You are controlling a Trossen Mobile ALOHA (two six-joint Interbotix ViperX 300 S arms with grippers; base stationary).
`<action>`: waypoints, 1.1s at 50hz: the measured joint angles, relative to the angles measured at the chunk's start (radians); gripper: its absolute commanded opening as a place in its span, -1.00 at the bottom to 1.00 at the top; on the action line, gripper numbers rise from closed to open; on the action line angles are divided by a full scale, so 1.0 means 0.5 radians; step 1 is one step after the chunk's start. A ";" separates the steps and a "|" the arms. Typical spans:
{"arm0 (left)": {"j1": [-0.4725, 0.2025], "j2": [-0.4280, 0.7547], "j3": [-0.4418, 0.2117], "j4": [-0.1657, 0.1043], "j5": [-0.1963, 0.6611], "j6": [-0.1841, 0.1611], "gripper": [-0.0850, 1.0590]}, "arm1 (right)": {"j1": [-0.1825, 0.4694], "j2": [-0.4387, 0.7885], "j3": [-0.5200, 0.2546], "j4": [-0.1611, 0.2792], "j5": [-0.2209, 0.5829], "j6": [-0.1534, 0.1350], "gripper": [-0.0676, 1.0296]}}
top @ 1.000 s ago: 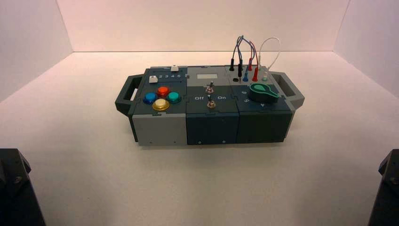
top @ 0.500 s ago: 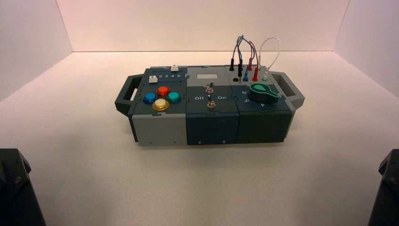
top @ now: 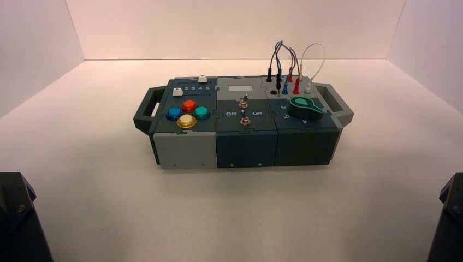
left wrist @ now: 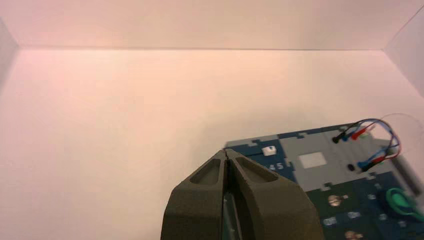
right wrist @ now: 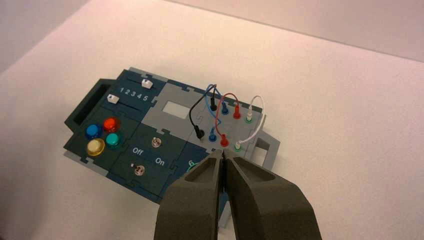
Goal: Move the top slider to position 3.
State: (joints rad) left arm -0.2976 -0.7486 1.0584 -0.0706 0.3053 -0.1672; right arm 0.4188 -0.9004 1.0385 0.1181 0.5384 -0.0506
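The top slider (top: 202, 79) is a tiny white cube on the far left part of the box (top: 185, 150). It also shows in the right wrist view (right wrist: 146, 83) and the left wrist view (left wrist: 269, 150), near the 4–5 end of the digit row. The digit 3 (right wrist: 134, 94) is printed between the two slider tracks. My left gripper (left wrist: 227, 151) is shut and empty, well short of the box's left end. My right gripper (right wrist: 221, 154) is shut and empty, held above and off the box's right front. Both arms (top: 16, 218) (top: 450, 215) are moving.
The bigger white lower slider knob (right wrist: 112, 98) sits by digit 1. Four coloured round buttons (right wrist: 111, 124), two toggle switches (right wrist: 156, 142), a green knob (top: 306, 106) and plugged wires (right wrist: 222, 107) fill the rest of the box. Side handles (top: 144, 112) stick out. White walls surround the table.
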 measured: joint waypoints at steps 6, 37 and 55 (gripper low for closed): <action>-0.071 0.123 -0.046 0.000 0.000 -0.147 -0.91 | 0.000 0.101 -0.040 -0.003 -0.018 -0.012 -0.92; -0.472 0.957 -0.469 0.000 -0.021 -0.383 -0.91 | 0.003 0.626 -0.190 -0.006 -0.175 -0.031 -0.92; -0.647 1.338 -0.681 -0.003 -0.012 -0.589 -0.91 | 0.018 0.834 -0.255 -0.003 -0.199 -0.031 -0.92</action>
State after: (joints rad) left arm -0.6213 -0.0798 0.7179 -0.0721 0.2991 -0.4617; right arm 0.4280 -0.4832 0.9112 0.1166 0.4387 -0.0660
